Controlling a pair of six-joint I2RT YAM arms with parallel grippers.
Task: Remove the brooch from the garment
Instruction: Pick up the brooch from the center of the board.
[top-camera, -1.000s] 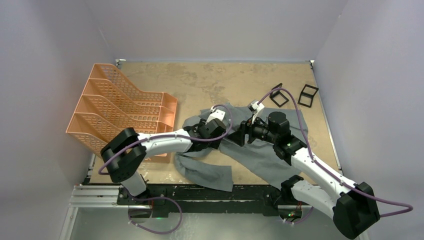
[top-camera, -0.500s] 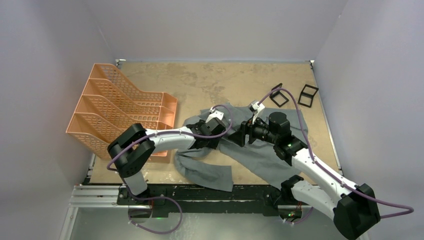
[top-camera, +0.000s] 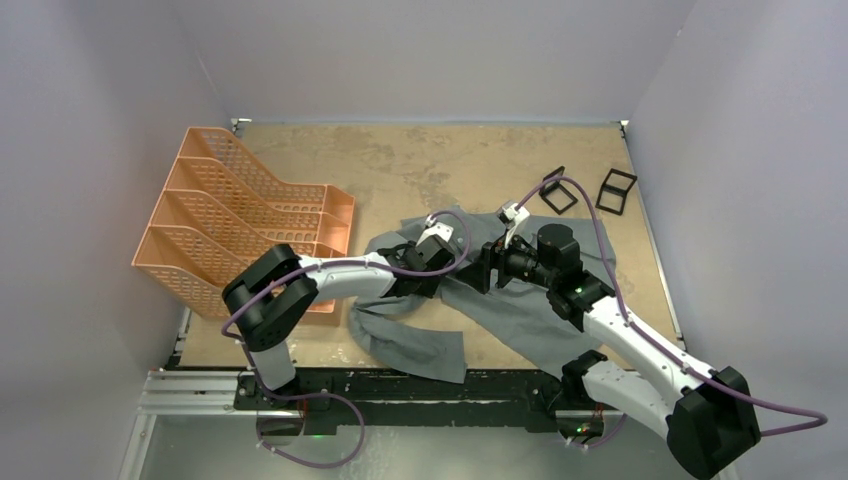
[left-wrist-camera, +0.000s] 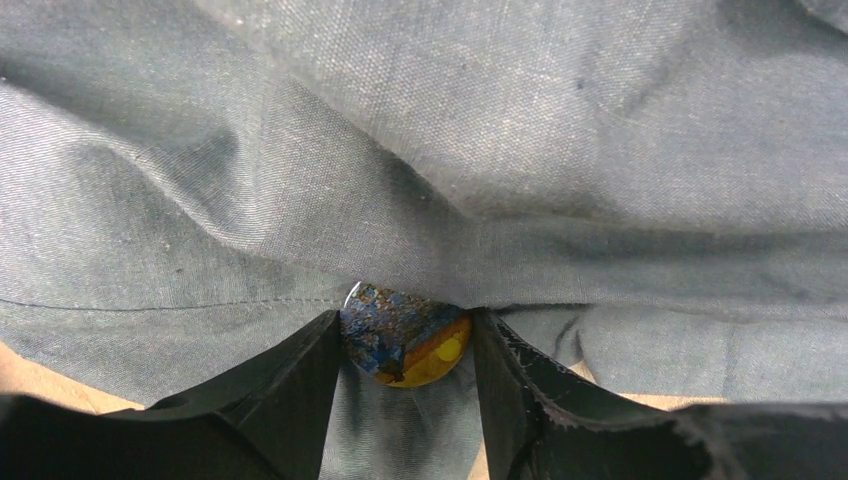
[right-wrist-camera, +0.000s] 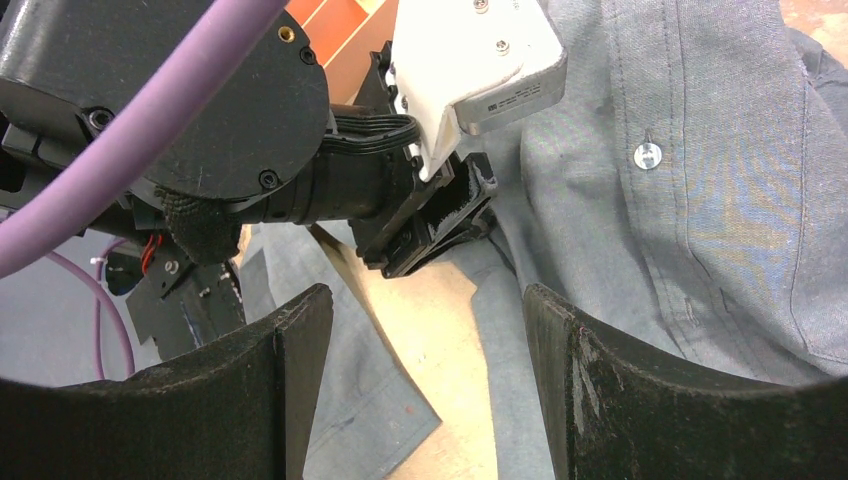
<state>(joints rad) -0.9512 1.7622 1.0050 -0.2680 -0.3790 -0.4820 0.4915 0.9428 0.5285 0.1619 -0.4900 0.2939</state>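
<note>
1 orange rack left | left gripper half-closed flanking 1 brooch, bottom centre, left wrist view only; grip unclear | 1 grey shirt centre | right gripper wide, empty | 2 black frames upper right

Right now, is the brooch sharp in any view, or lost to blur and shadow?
Left wrist: brooch sharp, its top edge shaded under a shirt fold; the fingers beside it are dark. Right wrist: shirt button crisp, purple cable up close blurred, no brooch seen. Top view: even light, brooch not visible, left gripper over that spot.
</note>
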